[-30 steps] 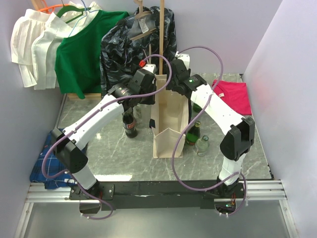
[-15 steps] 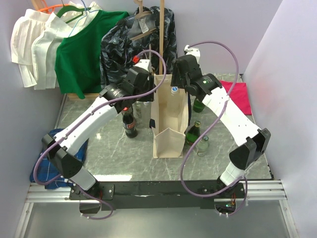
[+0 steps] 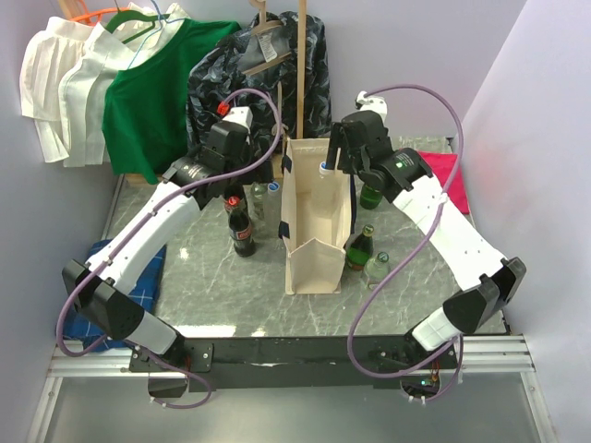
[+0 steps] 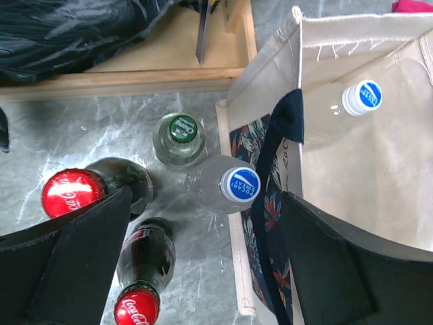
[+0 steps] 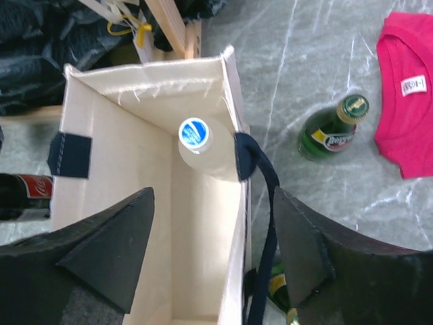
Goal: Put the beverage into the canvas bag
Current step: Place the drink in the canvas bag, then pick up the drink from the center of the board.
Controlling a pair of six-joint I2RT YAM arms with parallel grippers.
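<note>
The cream canvas bag [image 3: 312, 242] stands upright mid-table with its mouth open. A clear bottle with a blue cap [image 5: 194, 133] stands inside it in the far right corner, touched by neither gripper. My right gripper [image 5: 213, 254] is open above the bag's right wall, with the navy handle [image 5: 260, 169] between its fingers. My left gripper [image 4: 203, 264] is open just left of the bag. Under it, outside the bag, stand another blue-capped bottle [image 4: 238, 184] and two cola bottles [image 4: 67, 193].
A green-capped glass bottle [image 4: 181, 134] stands left of the bag. Green bottles [image 3: 369, 196] [image 3: 360, 247] and a clear one [image 3: 377, 269] stand on its right. A pink shirt [image 5: 406, 95] lies far right. Hanging clothes [image 3: 157, 92] and a wooden rack [image 3: 301, 65] are behind.
Both grippers have opened wider. The left gripper has drawn back to the left, off the bag's mouth. The right gripper has risen, and the blue-capped bottle now shows inside the bag.
</note>
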